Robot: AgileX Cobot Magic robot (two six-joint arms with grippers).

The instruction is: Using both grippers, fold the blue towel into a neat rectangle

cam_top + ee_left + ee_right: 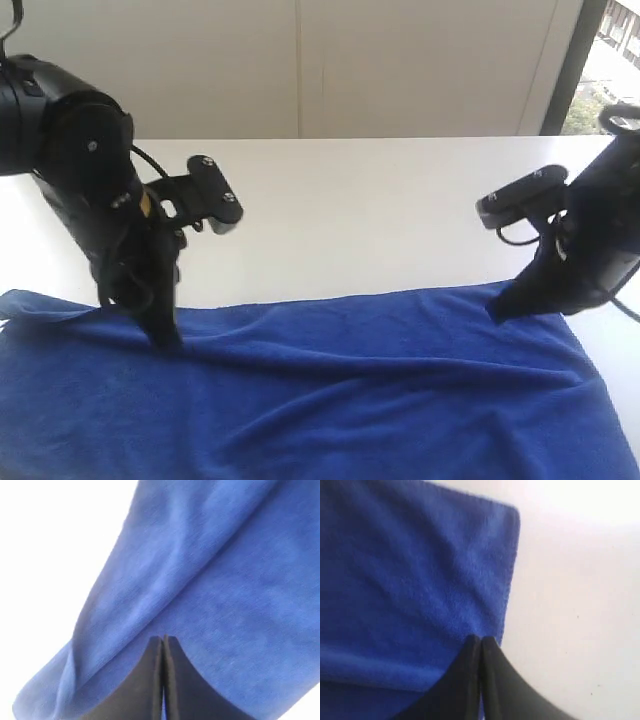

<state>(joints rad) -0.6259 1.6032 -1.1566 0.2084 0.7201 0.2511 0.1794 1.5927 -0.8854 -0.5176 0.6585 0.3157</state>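
Though rumpled, blue towel (350,390) lengthwise across table (380,210).

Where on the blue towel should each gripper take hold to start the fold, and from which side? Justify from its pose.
Probably the two far corners of the blue towel, pinching across its stitched edge. The cloth lies spread out on the white table, so only the edge gives a lip; come in from above, on the bare far side.

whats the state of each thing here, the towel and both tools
blue towel, spread out on the table, creased in places
left tool, jaws shut, tip above the towel beside a raised crease
right tool, jaws shut, tip above the towel's side edge
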